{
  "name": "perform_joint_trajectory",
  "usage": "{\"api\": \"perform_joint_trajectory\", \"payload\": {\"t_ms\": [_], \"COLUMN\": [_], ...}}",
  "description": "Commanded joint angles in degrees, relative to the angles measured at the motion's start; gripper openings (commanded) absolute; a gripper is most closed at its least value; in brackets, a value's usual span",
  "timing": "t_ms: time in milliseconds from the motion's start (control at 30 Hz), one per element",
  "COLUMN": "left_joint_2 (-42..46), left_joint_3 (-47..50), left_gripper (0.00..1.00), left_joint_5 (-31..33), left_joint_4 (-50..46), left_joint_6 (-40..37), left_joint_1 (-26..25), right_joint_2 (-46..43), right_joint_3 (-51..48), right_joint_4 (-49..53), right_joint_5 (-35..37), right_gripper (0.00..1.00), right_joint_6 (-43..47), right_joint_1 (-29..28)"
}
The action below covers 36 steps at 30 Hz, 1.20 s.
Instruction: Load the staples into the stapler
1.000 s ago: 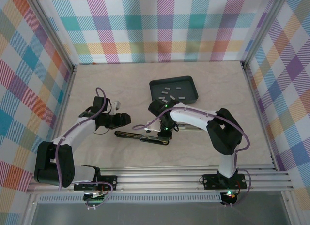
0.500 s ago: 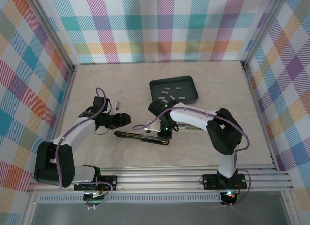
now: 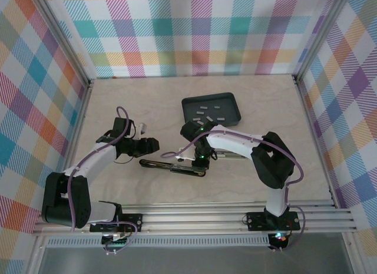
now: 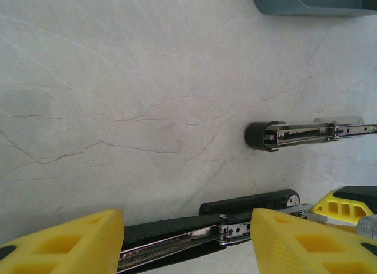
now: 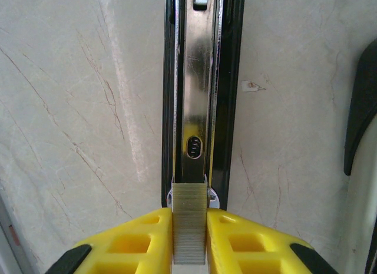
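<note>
A black stapler (image 3: pixel 162 165) lies opened flat on the table, its metal rail (image 5: pixel 197 97) facing up. My right gripper (image 5: pixel 189 212) is shut on a grey strip of staples (image 5: pixel 189 233), and the strip's front end rests on the near end of the rail. In the top view this gripper (image 3: pixel 201 163) points down over the stapler's right part. My left gripper (image 4: pixel 187 218) stands open, its yellow fingers (image 4: pixel 65 244) wide apart just above the stapler (image 4: pixel 177 235). In the top view it (image 3: pixel 154 146) sits just behind the stapler's left end.
A dark tray (image 3: pixel 234 116) behind the right gripper holds several loose staple strips (image 3: pixel 207 114). A second black object with a metal rail (image 4: pixel 306 132) lies between the stapler and the tray. Plaid walls enclose the table on three sides.
</note>
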State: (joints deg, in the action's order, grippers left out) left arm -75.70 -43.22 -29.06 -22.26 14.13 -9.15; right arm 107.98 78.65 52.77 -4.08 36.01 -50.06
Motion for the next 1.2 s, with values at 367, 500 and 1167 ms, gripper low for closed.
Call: {"api": "perform_joint_trajectory", "payload": {"t_ms": [367,500,1167], "left_joint_2": [0.1,0.5,10.3], "left_joint_3": [-0.5,-0.5,-5.1], "left_gripper": [0.6,0.6,0.6], "left_joint_5": [-0.1,0.1,2.1], "left_joint_4": [0.4,-0.1,-8.1], "left_joint_6": [-0.2,-0.2,2.6], "left_joint_1": [1.0,1.0,0.8], "right_joint_2": [0.3,-2.4,-21.1], "right_joint_3": [0.9,0.4,-14.4], "right_joint_4": [0.7,-1.4,-20.0], "right_joint_5": [-1.1,-1.8,-10.3], "right_gripper": [0.22,0.23,0.3], "right_joint_6": [-0.4,-1.9,-22.7], "right_joint_1": [-0.2,-0.1,8.4]}}
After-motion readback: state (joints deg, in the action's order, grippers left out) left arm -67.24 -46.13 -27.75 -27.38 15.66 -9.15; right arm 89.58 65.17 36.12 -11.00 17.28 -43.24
